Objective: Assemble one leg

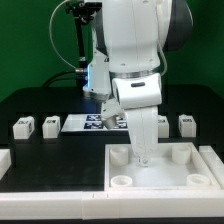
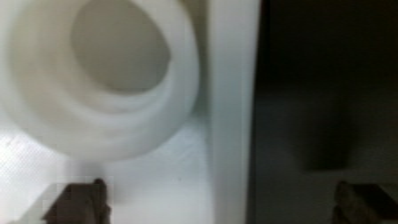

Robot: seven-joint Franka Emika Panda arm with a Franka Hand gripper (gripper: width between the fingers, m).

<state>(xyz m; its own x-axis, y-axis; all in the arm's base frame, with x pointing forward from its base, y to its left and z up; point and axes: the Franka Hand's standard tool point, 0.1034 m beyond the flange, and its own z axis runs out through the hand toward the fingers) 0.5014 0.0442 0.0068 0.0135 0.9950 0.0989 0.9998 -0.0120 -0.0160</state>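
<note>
Two legs stand on the black table at the exterior view's left, and two more at its right. All are small white blocks with markers. My gripper is down at the far edge of the large white tray, beside its far-left corner socket. In the wrist view the gripper is open and empty. One dark fingertip is over the tray by the round socket; the other is over the dark table. No leg shows in the wrist view.
The marker board lies behind the tray, partly hidden by the arm. The tray has more round sockets at its other corners. A white block edge shows at the exterior view's left border.
</note>
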